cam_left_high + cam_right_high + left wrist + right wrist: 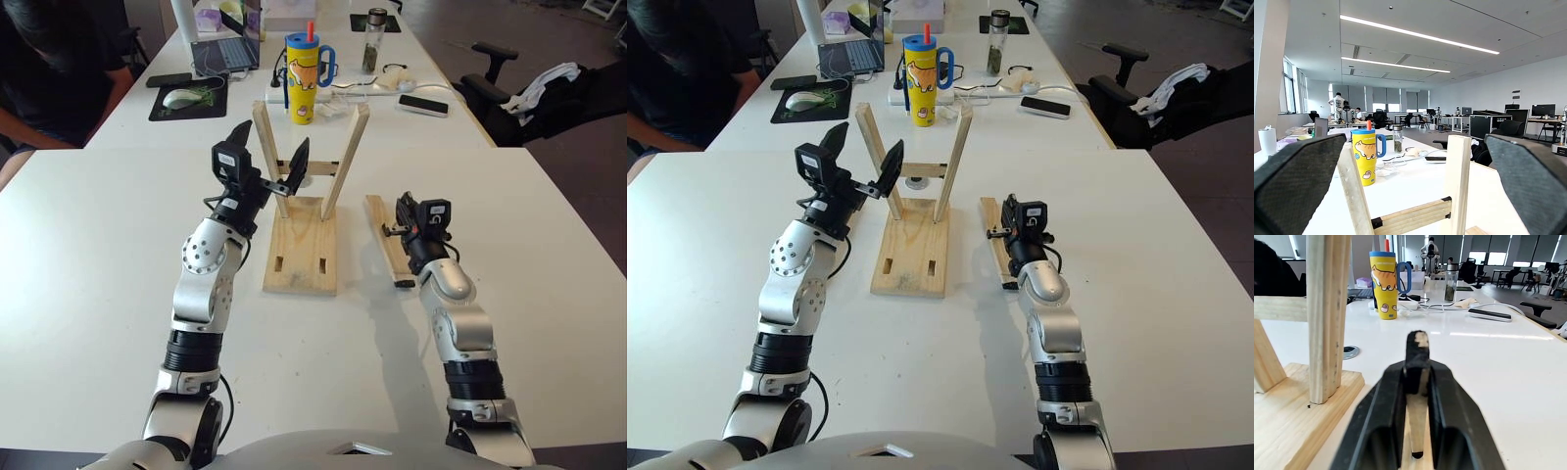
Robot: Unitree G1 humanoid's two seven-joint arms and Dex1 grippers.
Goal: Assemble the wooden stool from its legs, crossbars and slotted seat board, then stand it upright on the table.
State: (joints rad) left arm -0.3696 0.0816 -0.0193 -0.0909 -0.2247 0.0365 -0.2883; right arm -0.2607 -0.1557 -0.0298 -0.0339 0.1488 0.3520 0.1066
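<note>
A seat board [299, 257] is seen lying flat near the middle of the white table [118, 225], with two slots cut through its near end. Two legs are planted upright at its far end, a left-hand leg [263, 127] and a right-hand leg [349, 157]. They lean slightly apart towards the top and are joined partway up by a crossbar [323, 169].

The left claw [273, 139] is held raised on the near side of this frame and pointed at it, with its fingers [1293, 191] spread wide. From the head cameras one finger is seen left of the left-hand leg and the other in front of the crossbar. In the left wrist view both legs and the crossbar are framed between the two pads. Whether any pad touches the wood cannot be told.

A loose strip [380, 215] of the same pale wood lies on the table just beside the board, on its right and roughly parallel to it. The right claw [404, 217] is held above this strip and pressed together on a separate short piece with black ends, so that the wood is pinched between the two black fingers. The right wrist view shows this short piece between them.

On the adjoining table beyond, a yellow cup [302, 88] with a blue lid and handle, a laptop [227, 47], a mouse [181, 98] and a phone [423, 104] are set out.
</note>
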